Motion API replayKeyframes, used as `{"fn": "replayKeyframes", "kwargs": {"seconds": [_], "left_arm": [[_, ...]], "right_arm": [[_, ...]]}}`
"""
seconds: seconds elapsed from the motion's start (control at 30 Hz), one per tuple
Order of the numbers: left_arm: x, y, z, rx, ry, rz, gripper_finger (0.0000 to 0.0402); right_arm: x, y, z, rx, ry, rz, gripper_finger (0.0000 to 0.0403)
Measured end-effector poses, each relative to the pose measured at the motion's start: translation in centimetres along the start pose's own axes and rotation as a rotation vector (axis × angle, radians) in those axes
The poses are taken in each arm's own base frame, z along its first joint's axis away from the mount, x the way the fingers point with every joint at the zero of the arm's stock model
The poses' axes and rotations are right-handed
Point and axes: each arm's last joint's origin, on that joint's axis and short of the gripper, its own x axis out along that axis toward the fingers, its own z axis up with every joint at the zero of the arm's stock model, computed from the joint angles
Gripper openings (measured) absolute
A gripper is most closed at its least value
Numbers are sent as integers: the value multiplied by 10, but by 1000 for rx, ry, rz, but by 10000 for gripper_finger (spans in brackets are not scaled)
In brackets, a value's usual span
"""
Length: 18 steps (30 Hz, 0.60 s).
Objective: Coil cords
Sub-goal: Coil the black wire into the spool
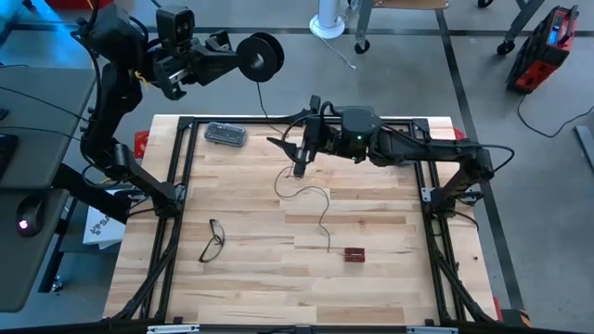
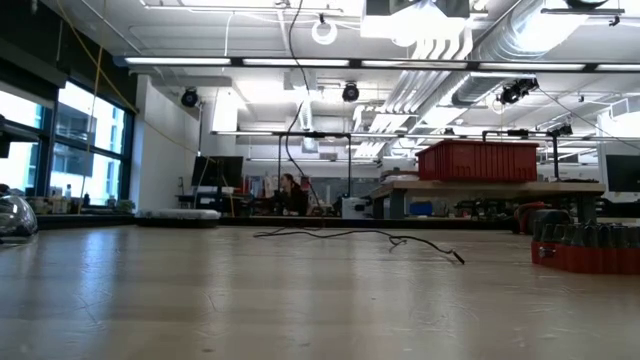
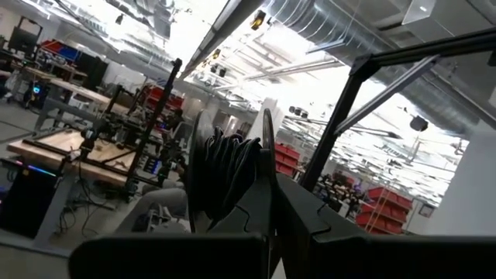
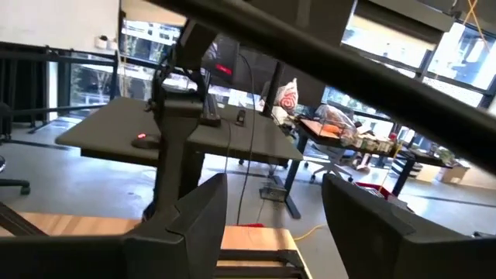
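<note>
1. The left gripper (image 1: pixel 239 56) is clenched on the black reel (image 1: pixel 259 56) and holds it high, beyond the far edge of the table (image 1: pixel 251 278).
2. The right gripper (image 1: pixel 302 160) has its fingers released, pointing sideways over the far middle of the table; the thin wire (image 1: pixel 320 206) passes between them.
3. The wire runs from the reel down to the table and lies there in loose curves.
4. Around it are eyeglasses (image 1: pixel 213 239), a small red block (image 1: pixel 355 253) and a clear case (image 1: pixel 225 134). No writing can be read.

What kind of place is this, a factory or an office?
Most likely a robotics lab or workshop: bare ceiling ducts, workbenches with a red storage bin, and a wooden table framed for two robot arms.
</note>
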Motion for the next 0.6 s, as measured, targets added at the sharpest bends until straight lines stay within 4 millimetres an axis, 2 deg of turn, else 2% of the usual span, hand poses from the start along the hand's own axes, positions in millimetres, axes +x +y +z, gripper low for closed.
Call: {"fn": "replayKeyframes", "kwargs": {"seconds": [0.2,0.47,0.6], "left_arm": [[0,0,0,8,-1,1,1],[0,0,0,7,-4,5,1],[0,0,0,1,-4,5,1]], "right_arm": [[-1,2,2,-5,-8,0,159],[0,-2,2,-5,-9,-44,17],[1,-3,1,37,-13,-28,9]]}}
